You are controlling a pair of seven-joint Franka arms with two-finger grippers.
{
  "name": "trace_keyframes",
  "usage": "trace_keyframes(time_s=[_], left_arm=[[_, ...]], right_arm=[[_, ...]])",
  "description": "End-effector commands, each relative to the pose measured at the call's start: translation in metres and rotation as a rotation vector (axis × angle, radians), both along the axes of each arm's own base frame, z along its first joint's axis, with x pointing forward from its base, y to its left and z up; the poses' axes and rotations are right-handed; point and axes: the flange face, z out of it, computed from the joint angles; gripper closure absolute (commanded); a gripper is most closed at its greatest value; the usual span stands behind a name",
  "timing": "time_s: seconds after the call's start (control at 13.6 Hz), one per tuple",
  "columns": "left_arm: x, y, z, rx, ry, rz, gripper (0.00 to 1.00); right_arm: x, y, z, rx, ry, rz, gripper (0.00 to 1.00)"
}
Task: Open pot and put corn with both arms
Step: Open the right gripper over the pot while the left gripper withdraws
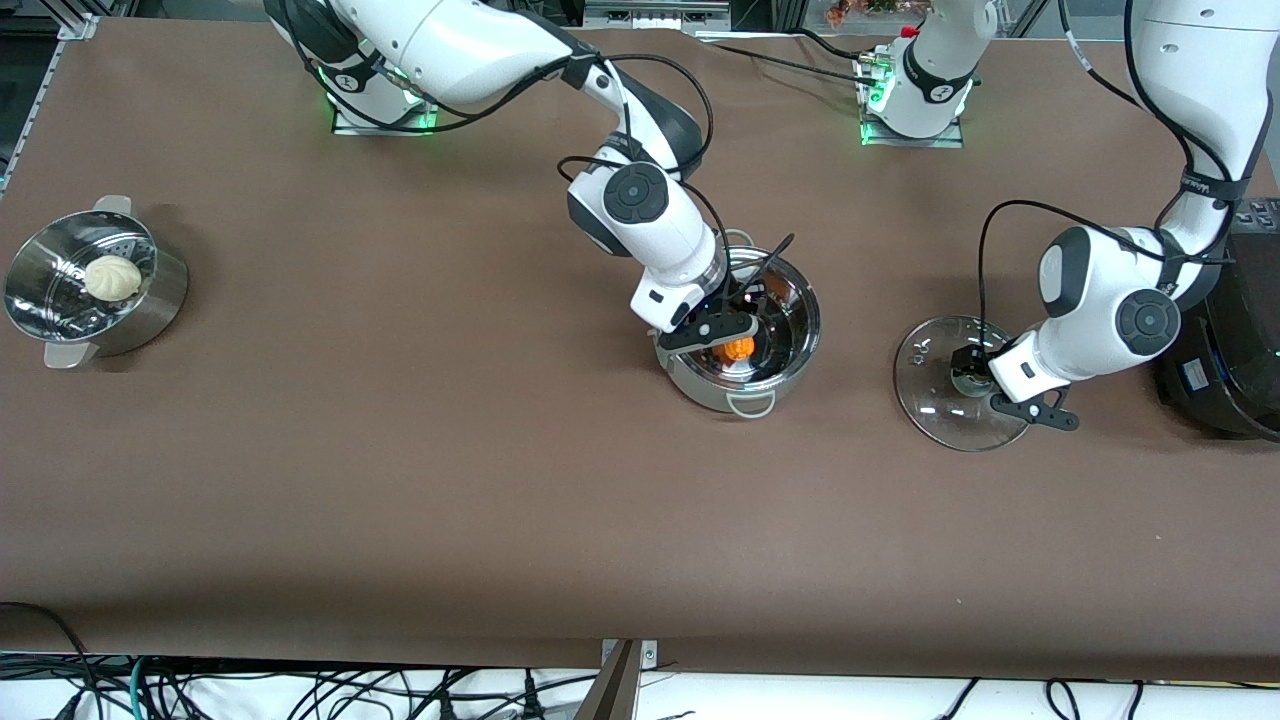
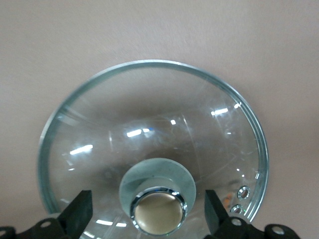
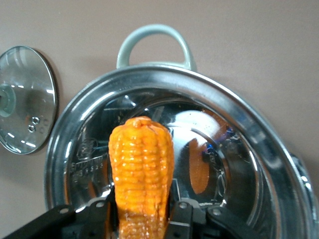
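Observation:
The open steel pot stands at the table's middle. My right gripper is over the pot's inside, shut on the orange corn. In the right wrist view the corn stands between the fingers above the pot's shiny bottom. The glass lid lies flat on the table toward the left arm's end. My left gripper is low over its knob, open, with a finger on each side and a gap to the knob.
A steel steamer pot with a white bun stands at the right arm's end of the table. A black appliance sits at the left arm's end, close beside the left arm. The lid also shows in the right wrist view.

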Motion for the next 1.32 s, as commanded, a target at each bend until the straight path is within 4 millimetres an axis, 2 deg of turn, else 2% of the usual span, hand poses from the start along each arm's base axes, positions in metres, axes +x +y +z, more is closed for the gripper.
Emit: trace_keyframes(time_s=[0.0, 0.15, 0.22, 0.29, 0.37, 0.66, 0.81, 0.88, 0.95, 1.1, 1.25], left_arm=[[0.006, 0.002, 0.062, 0.037, -0.005, -0.005, 0.00], [0.008, -0.004, 0.115, 0.057, -0.017, -0.008, 0.00], [0.010, -0.013, 0.141, 0.050, -0.020, -0.007, 0.00], [0.010, -0.015, 0.169, 0.055, -0.017, 0.000, 0.00], [0.011, -0.017, 0.196, 0.065, -0.014, 0.019, 0.00], [0.011, -0.044, 0.303, 0.060, 0.000, 0.079, 0.00], [0.008, -0.047, 0.346, 0.012, -0.009, 0.096, 0.00], [0.001, -0.046, 0.364, 0.016, -0.032, 0.100, 0.00], [-0.008, -0.055, 0.382, 0.024, -0.060, 0.091, 0.00], [-0.026, -0.062, 0.411, 0.044, -0.101, 0.086, 0.00], [-0.031, -0.064, 0.410, 0.051, -0.096, 0.088, 0.00]], right_arm=[[0.003, 0.007, -0.011, 0.010, -0.001, -0.015, 1.00], [0.003, 0.008, -0.017, 0.020, -0.006, -0.018, 1.00], [0.003, 0.008, -0.018, 0.021, -0.006, -0.020, 0.79], [0.003, 0.008, -0.018, 0.018, -0.011, -0.017, 0.18], [-0.001, 0.011, -0.016, 0.015, -0.021, -0.006, 0.00], [0.000, 0.011, -0.010, 0.014, -0.024, -0.005, 0.00], [0.003, 0.009, 0.009, 0.022, -0.039, -0.006, 0.00], [0.002, 0.006, 0.019, -0.003, -0.025, 0.003, 0.00], [0.000, 0.001, 0.034, -0.038, -0.001, 0.012, 0.00], [0.009, -0.018, 0.072, -0.066, 0.013, 0.002, 0.00], [0.021, -0.042, 0.099, -0.107, 0.034, -0.009, 0.00]])
